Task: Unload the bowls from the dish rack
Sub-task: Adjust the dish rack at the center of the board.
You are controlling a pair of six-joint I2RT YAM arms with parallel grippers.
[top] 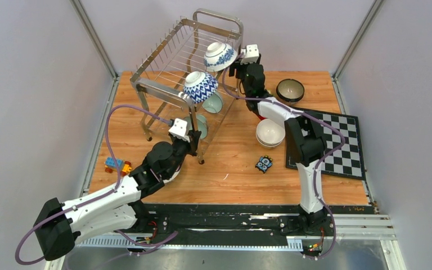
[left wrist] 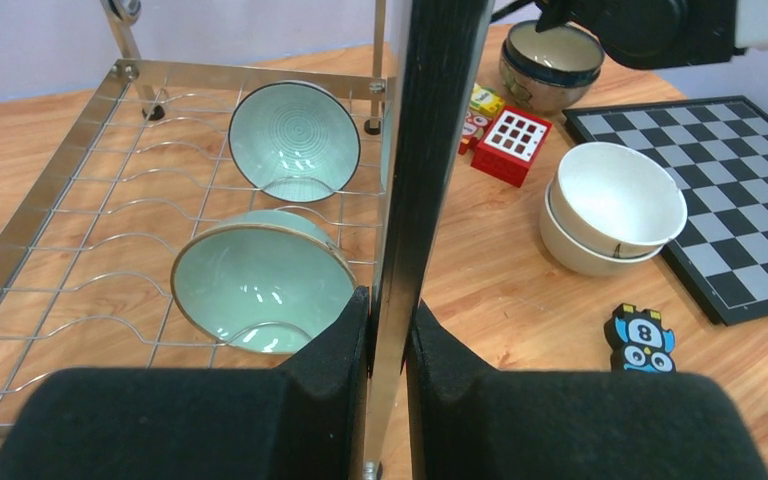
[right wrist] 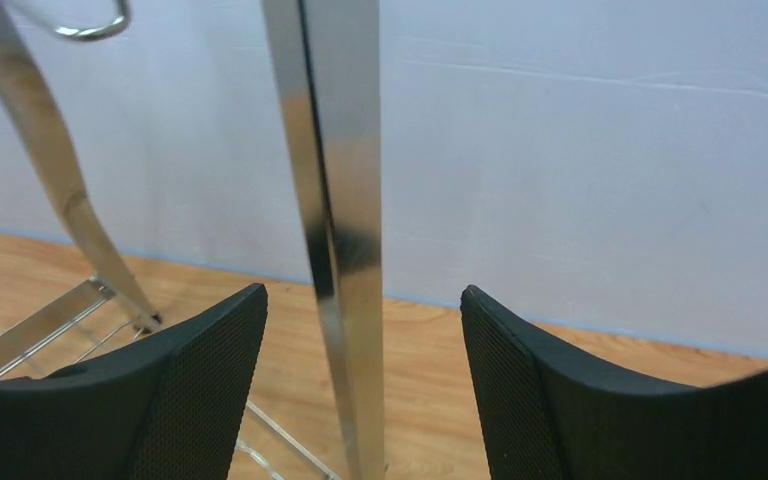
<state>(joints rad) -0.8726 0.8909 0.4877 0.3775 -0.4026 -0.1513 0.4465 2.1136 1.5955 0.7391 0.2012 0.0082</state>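
The steel dish rack stands at the back left. Two blue-and-white bowls lean on its upper tier. Two celadon bowls stand on the lower tier. My left gripper is shut on the rack's near front leg. My right gripper is open at the rack's right side, a steel post between its fingers without touching them. Off the rack, two stacked cream-white bowls and a dark brown bowl sit on the table.
A black-and-white chessboard lies at the right. A blue toy figure lies mid-table, coloured blocks at the left edge, and a red block near the rack. Grey walls enclose the table.
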